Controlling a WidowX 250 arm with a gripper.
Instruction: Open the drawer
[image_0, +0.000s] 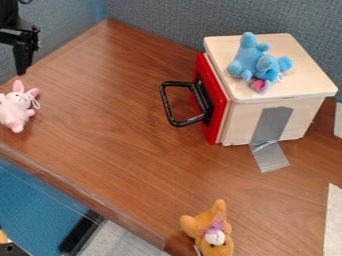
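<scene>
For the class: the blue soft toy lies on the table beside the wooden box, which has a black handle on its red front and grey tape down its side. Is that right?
No: the camera view shows the blue soft toy on top of the wooden box, which has a black handle on its red front and grey tape down its side.

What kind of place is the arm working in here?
Likely a lab or office robot test desk: a wood-look tabletop against grey fabric partitions, with a small wooden drawer box held down by silver tape.
</scene>
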